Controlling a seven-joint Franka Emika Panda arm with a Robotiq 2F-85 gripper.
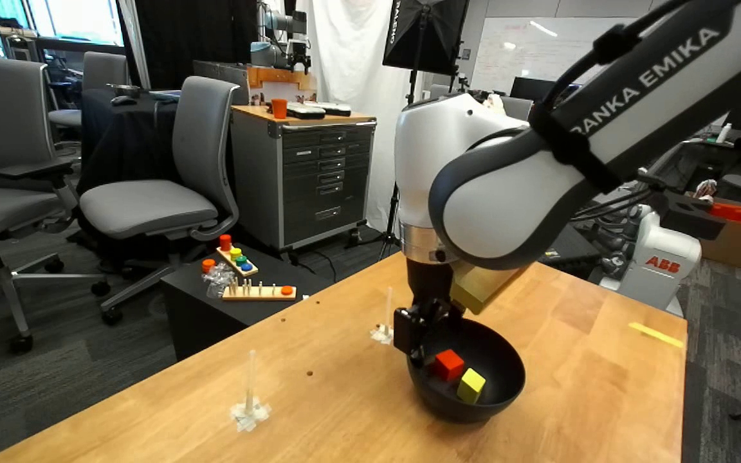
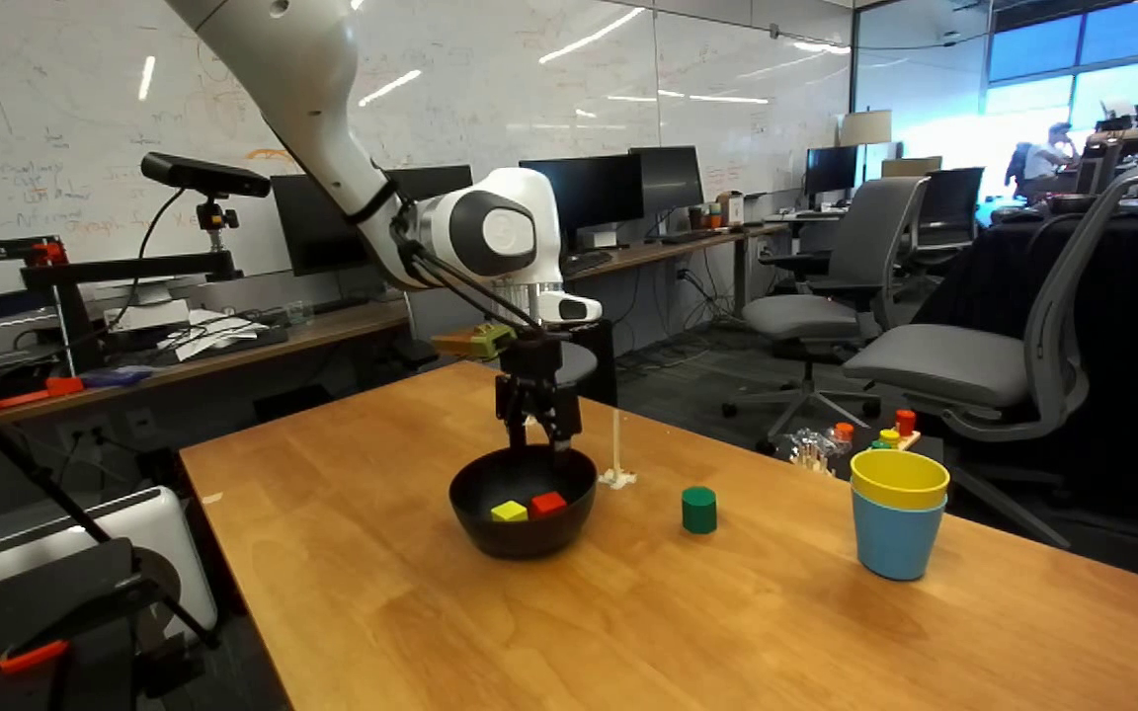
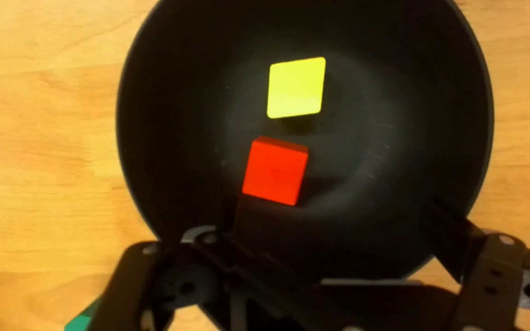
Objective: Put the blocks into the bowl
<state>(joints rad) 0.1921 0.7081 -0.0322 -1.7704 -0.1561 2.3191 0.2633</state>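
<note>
Inside the black bowl (image 3: 187, 115): red cube (image 3: 274, 172), yellow cube (image 3: 296, 88) (task wants that). Fingers (image 3: 460, 248) spread, nothing gripped, likely for release.

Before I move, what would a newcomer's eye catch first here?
Probably the red block and the yellow block, vivid inside the black bowl. Next, in an exterior view, come the green block on the wooden table and, right of it, the yellow cup nested in the blue cup.

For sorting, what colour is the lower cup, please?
The lower cup is blue, clearest in an exterior view.
</note>
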